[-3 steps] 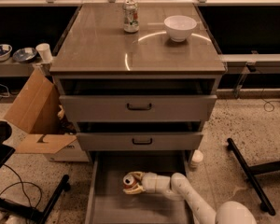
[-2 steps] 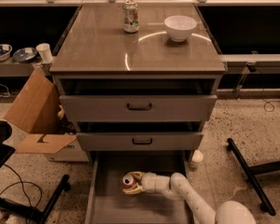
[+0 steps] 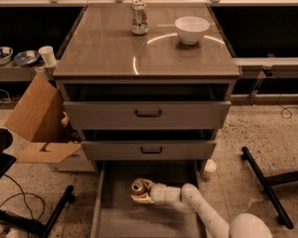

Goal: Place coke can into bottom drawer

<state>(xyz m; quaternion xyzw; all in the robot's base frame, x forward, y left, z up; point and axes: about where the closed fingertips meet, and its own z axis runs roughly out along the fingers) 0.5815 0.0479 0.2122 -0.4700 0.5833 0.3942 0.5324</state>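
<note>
The bottom drawer of the grey cabinet is pulled open, showing a flat grey floor. My gripper reaches into it from the lower right on a white arm. Its fingers are opening around the coke can, a small red can with a silver top, held just above or on the drawer floor near the middle. The can's lower part is hidden by the fingers.
A silver-white can and a white bowl stand on the cabinet top. The two upper drawers are nearly shut. A cardboard box sits at the left, a small white cup at the right of the drawer, and a black stand leg on the floor.
</note>
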